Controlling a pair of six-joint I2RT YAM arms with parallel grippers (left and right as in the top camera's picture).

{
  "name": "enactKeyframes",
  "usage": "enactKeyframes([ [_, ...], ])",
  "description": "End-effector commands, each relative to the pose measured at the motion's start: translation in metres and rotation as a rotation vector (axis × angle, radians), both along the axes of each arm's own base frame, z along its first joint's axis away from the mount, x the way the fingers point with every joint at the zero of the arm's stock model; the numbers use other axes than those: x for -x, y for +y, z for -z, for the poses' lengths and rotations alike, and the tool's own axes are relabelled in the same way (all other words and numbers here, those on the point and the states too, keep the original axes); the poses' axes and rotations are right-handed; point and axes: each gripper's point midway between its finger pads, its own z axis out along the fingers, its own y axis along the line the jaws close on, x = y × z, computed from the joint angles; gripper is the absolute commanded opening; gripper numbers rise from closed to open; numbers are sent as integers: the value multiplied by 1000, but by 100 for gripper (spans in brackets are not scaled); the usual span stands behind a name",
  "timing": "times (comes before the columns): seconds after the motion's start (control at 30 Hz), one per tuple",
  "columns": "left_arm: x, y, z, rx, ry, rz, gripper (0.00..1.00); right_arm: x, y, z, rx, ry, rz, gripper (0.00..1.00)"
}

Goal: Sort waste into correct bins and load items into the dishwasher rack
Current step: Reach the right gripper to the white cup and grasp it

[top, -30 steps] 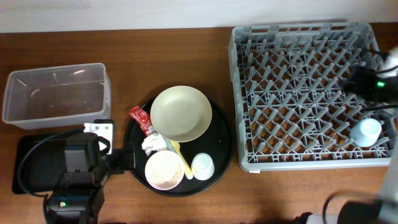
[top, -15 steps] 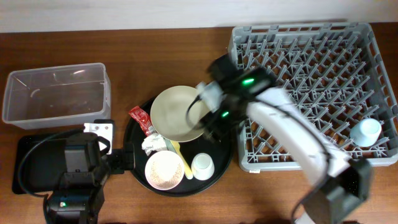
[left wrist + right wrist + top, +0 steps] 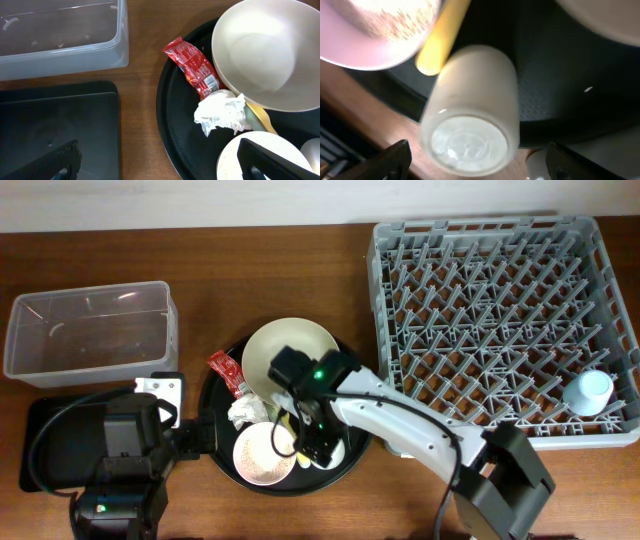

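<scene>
Overhead view: the right arm (image 3: 395, 418) hides part of the white cup (image 3: 472, 110), most of the utensil (image 3: 442, 37) and part of the plate (image 3: 290, 345). The left arm (image 3: 120, 470) hides much of the black tray (image 3: 60, 440). Left wrist view: the tub (image 3: 60, 35), plate and bowl (image 3: 260, 155) are cut off at the edges. Right wrist view: blurred, so the rice grains (image 3: 395, 25) are indistinct.

Two cups: one light blue cup (image 3: 587, 391), one white cup (image 3: 475, 100). Two bowls: one cream plate-bowl (image 3: 260, 55), one small pinkish bowl (image 3: 240, 452). One each of red sauce packet (image 3: 194, 67), tissue wad (image 3: 220, 112), yellow utensil (image 3: 442, 37), dishwasher rack (image 3: 478, 227), clear tub (image 3: 90, 290), rectangular black tray (image 3: 60, 120), round black tray (image 3: 175, 130).
</scene>
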Motion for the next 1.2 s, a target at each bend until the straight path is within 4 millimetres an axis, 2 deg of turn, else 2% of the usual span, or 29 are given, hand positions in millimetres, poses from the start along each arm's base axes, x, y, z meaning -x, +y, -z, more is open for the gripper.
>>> enactKeyframes([
  [0.0,-2,-2,-6,-3,-16,21,99,7,1,8,-12,9,-21,90],
  [0.07,-2,-2,-6,-3,-16,21,99,16,14,8,-92,64,-79,87],
  [0.17,-2,-2,-6,-3,-16,21,99,15,20,8,-118,59,-86,82],
  [0.27,-2,-2,-6,-3,-16,21,99,14,20,8,-119,58,-85,74],
  [0.53,-2,-2,-6,-3,-16,21,99,13,20,9,-119,53,-85,75],
  [0.63,-2,-2,-6,-3,-16,21,99,9,17,10,-98,31,-82,68],
  [0.77,-2,-2,-6,-3,-16,21,99,4,15,12,-86,5,-83,69],
  [0.9,-2,-2,-6,-3,-16,21,99,6,10,22,-62,7,-83,69],
  [0.97,-2,-2,-6,-3,-16,21,99,6,10,23,-62,7,-84,67],
  [1.03,-2,-2,-6,-3,-16,21,99,5,11,23,-64,4,-83,61],
  [1.17,-2,-2,-6,-3,-16,21,99,3,10,20,-61,-6,-76,58],
])
